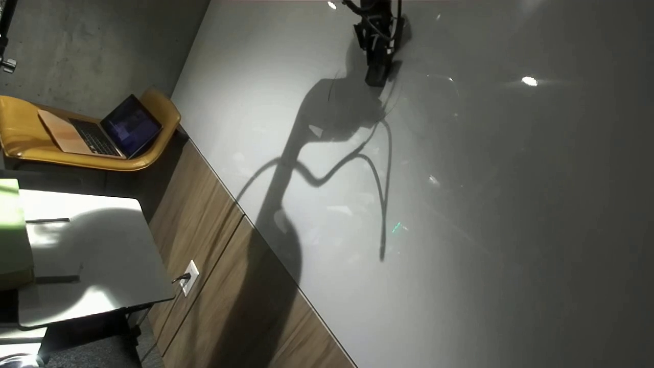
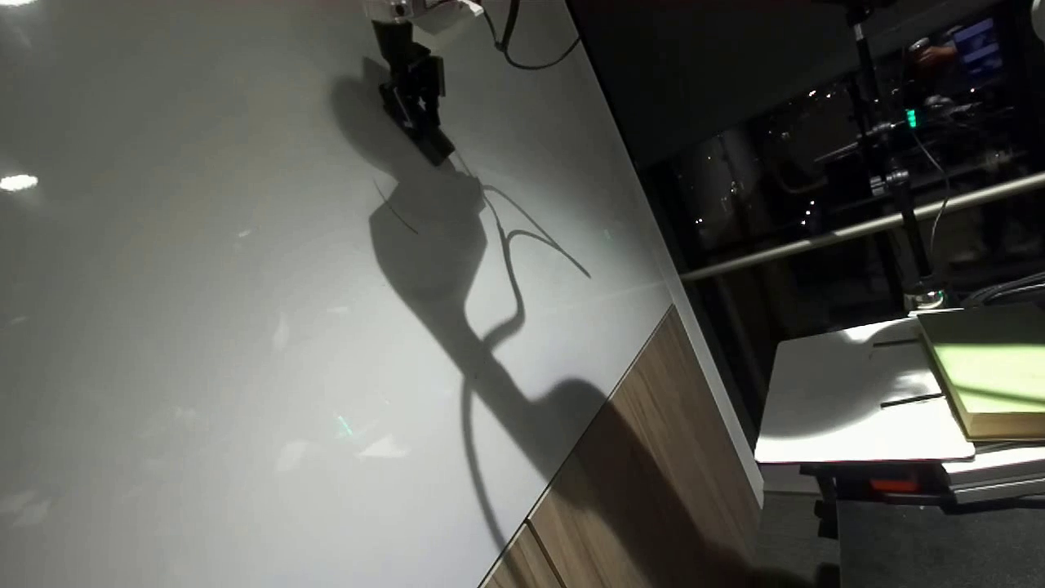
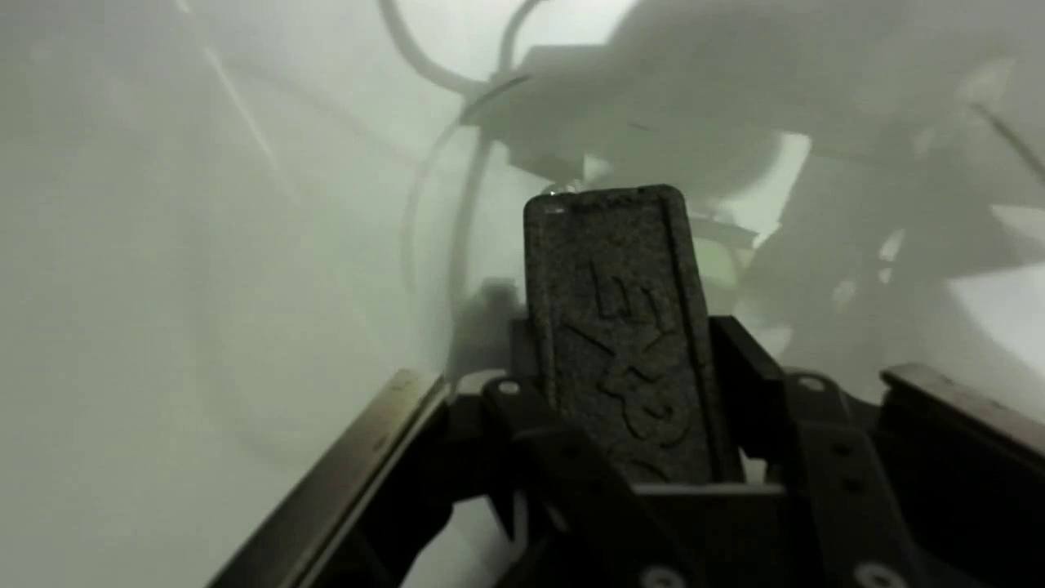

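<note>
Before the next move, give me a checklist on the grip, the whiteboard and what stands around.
1. Gripper closed on the dark eraser: ok.
2. Eraser flat against the whiteboard: cannot tell; contact is unclear.
3. Whiteboard free of marks: ok; the thin dark line in both exterior views is a shadow.
4. Whiteboard evenly lit: not ok; a broad shadow falls across it.
5. Laptop away from the gripper: ok; it rests on the yellow chair.

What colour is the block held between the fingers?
Dark grey, with darker squiggly lines on it; the block shows best in the wrist view.
</note>
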You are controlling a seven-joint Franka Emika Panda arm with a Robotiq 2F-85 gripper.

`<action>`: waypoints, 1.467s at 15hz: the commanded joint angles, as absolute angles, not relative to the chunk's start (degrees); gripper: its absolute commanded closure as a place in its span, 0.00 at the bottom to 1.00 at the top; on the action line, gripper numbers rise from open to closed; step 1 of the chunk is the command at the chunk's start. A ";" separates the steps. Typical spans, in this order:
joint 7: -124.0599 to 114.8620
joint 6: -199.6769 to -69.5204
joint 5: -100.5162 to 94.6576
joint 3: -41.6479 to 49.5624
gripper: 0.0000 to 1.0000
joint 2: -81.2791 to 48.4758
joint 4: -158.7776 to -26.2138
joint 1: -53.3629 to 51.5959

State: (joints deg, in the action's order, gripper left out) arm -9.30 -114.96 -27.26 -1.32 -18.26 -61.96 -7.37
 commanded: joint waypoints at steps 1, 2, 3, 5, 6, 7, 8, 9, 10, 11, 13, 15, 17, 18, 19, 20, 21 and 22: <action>-8.16 -121.12 -27.24 2.18 0.72 -17.70 -65.39 -1.32; -7.55 -122.51 -26.75 2.91 0.72 -17.48 -66.74 0.50; -6.84 -124.43 -26.12 3.60 0.72 -17.38 -68.17 2.44; -7.55 -126.59 -25.96 3.84 0.72 -16.74 -70.59 4.03; -8.35 -127.58 -25.90 3.54 0.72 -16.00 -72.16 4.39; -9.10 -128.43 -26.01 3.07 0.72 -15.20 -73.67 4.45; -9.81 -129.10 -25.96 2.59 0.72 -14.45 -74.97 4.23; -10.57 -129.34 -26.02 2.23 0.72 -13.92 -75.82 3.75; -11.34 -129.52 -26.00 1.74 0.72 -13.51 -76.48 3.21; -11.89 -129.43 -25.95 1.26 0.72 -13.19 -76.92 2.70; -13.37 -129.43 -26.23 0.13 0.72 -12.97 -77.56 1.28; -14.54 -129.18 -26.81 -0.81 0.72 -13.21 -77.88 -0.29; -15.26 -128.86 -26.79 -1.59 0.72 -13.50 -77.98 -1.59; -15.36 -128.60 -26.66 -1.91 0.72 -13.56 -77.83 -2.20; -15.96 -128.40 -26.96 -2.40 0.72 -13.71 -77.75 -3.19; -16.39 -128.09 -27.16 -2.93 0.72 -13.88 -77.54 -4.15; -16.76 -127.85 -27.34 -3.50 0.72 -13.98 -77.42 -5.11; -17.47 -127.70 -27.86 -4.21 0.72 -14.20 -77.31 -6.43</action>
